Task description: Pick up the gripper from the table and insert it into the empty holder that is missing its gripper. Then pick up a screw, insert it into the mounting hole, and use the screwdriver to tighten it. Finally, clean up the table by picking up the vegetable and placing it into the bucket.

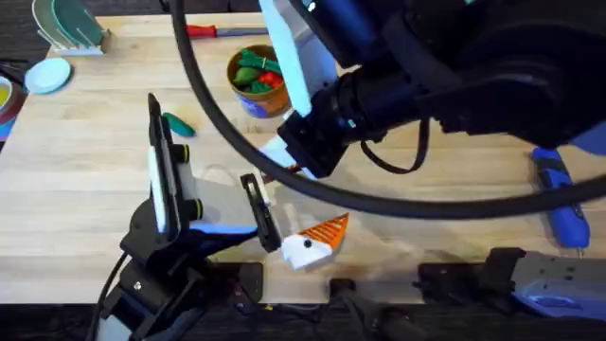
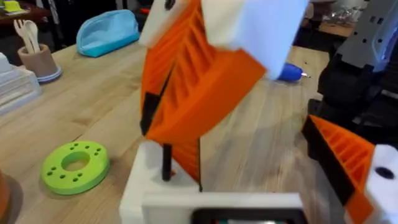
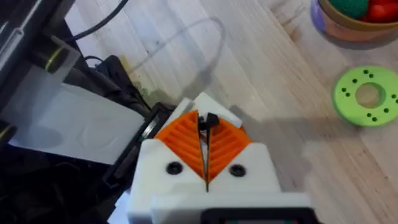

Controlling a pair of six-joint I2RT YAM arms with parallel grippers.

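My right gripper (image 1: pixel 289 161) (image 3: pixel 205 127) reaches across the middle and is shut on the dark screw. The screw's lower end meets the white holder (image 2: pixel 140 196) (image 3: pixel 208 101), which is one finger of my left gripper (image 1: pixel 294 199). That gripper stands wide open, its other finger carrying an orange tip (image 1: pixel 327 230) (image 2: pixel 339 158). The dark green vegetable (image 1: pixel 177 124) lies on the table to the left of the bucket (image 1: pixel 233 74) (image 3: pixel 348 32). The blue screwdriver (image 1: pixel 561 204) (image 2: pixel 289 71) lies at the far right.
The bucket holds green and red toy vegetables. A lime-green ring disc (image 2: pixel 74 168) (image 3: pixel 367 96) lies close to it. A red-handled tool (image 1: pixel 213 30) lies at the back edge, and a dish rack (image 1: pixel 66 28) stands at the back left. The right arm's cable arcs over the table's middle.
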